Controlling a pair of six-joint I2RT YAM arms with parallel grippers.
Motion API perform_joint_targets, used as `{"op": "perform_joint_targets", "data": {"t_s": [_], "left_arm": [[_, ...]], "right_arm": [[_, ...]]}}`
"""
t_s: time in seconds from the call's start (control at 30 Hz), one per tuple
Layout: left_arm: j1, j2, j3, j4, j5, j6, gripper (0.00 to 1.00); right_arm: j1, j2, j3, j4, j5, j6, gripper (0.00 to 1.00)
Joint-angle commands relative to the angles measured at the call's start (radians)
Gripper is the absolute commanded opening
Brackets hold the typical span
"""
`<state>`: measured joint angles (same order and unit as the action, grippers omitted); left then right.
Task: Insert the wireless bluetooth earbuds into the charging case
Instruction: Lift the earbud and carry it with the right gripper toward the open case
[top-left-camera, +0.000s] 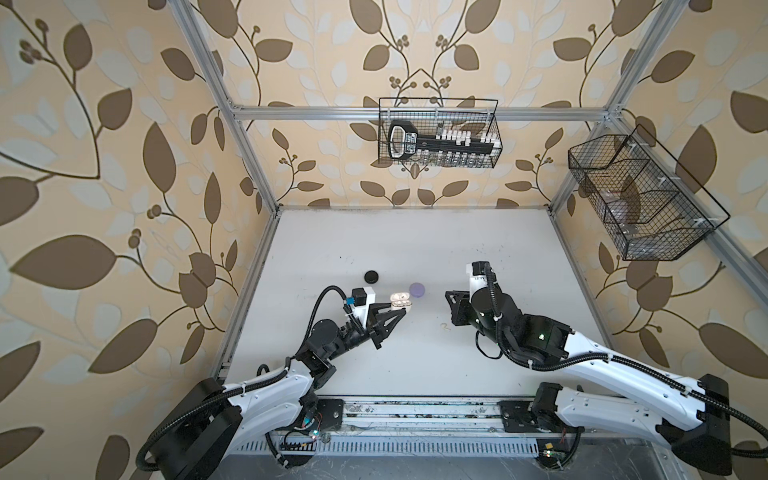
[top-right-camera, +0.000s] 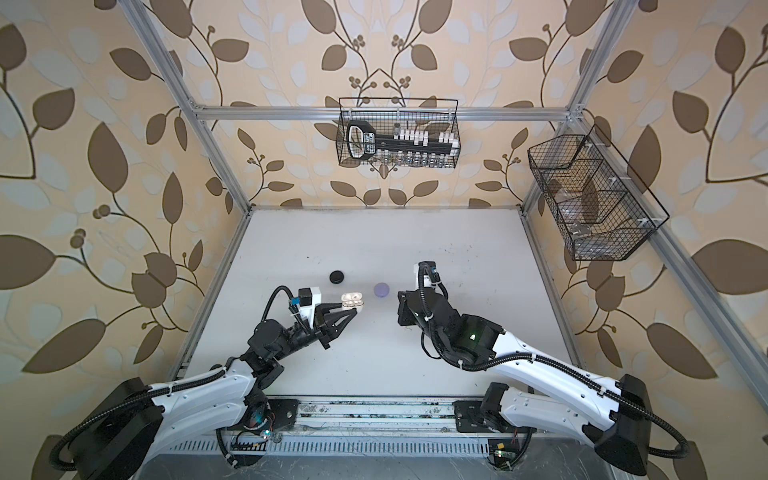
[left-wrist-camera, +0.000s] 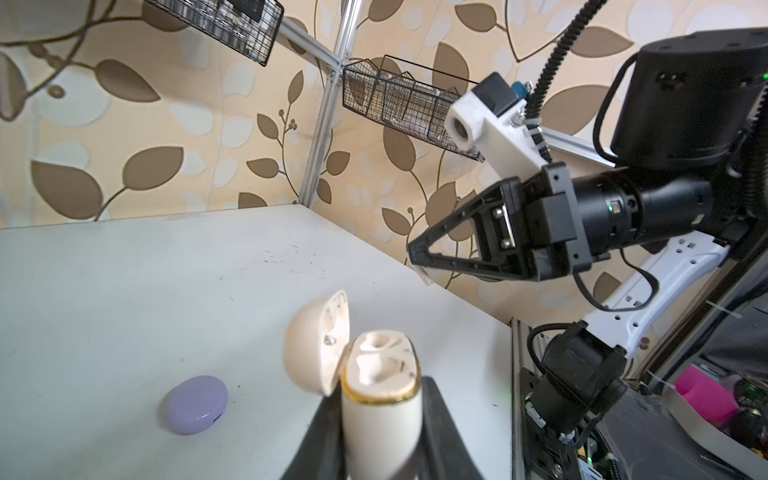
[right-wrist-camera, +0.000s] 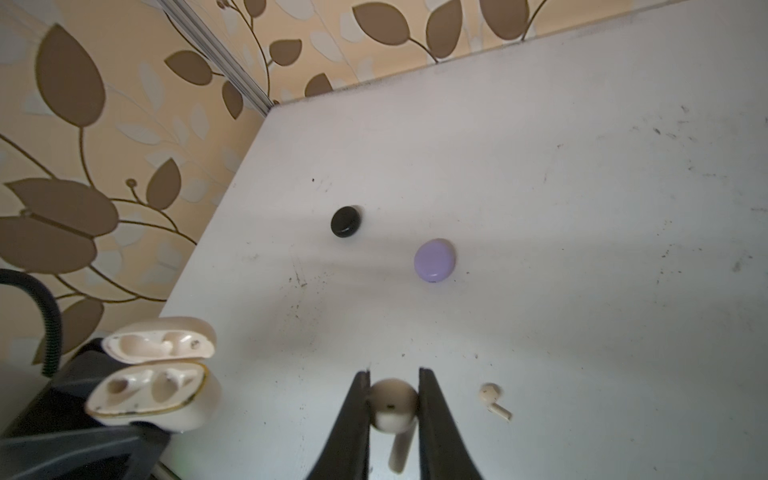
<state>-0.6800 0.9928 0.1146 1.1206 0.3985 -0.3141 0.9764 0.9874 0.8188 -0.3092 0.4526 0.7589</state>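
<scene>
My left gripper (left-wrist-camera: 382, 419) is shut on the body of a cream charging case (left-wrist-camera: 380, 399), held above the table with its lid (left-wrist-camera: 318, 345) hinged open. Both top views show this case (top-left-camera: 400, 303) (top-right-camera: 351, 301) near the centre. Its two sockets (right-wrist-camera: 153, 384) look empty. My right gripper (right-wrist-camera: 394, 376) is shut on the head of a cream earbud (right-wrist-camera: 392, 405), stem pointing back toward the wrist, a short way right of the case. A second cream earbud (right-wrist-camera: 492, 399) lies on the table beside it, also seen in a top view (top-left-camera: 445, 327).
A closed lavender case (top-left-camera: 417, 289) (right-wrist-camera: 434, 259) and a closed black case (top-left-camera: 372, 276) (right-wrist-camera: 345, 221) rest on the white table (top-left-camera: 415, 241) beyond the grippers. Wire baskets hang on the back wall (top-left-camera: 438, 133) and right wall (top-left-camera: 636, 199).
</scene>
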Motion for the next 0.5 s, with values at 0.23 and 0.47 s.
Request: {"op": "perform_joint_targets", "data": {"t_s": [0.23, 0.47], "left_arm": [[-0.075, 0.127, 0.034, 0.300, 0.085, 0.047, 0.00], [-0.101, 0.118, 0.027, 0.301, 0.082, 0.080, 0.00]], "right_arm": [[0.159, -0.031, -0.026, 0.193, 0.148, 0.000, 0.17], [0.268, -0.043, -0.086, 0.343, 0.240, -0.042, 0.16]]}}
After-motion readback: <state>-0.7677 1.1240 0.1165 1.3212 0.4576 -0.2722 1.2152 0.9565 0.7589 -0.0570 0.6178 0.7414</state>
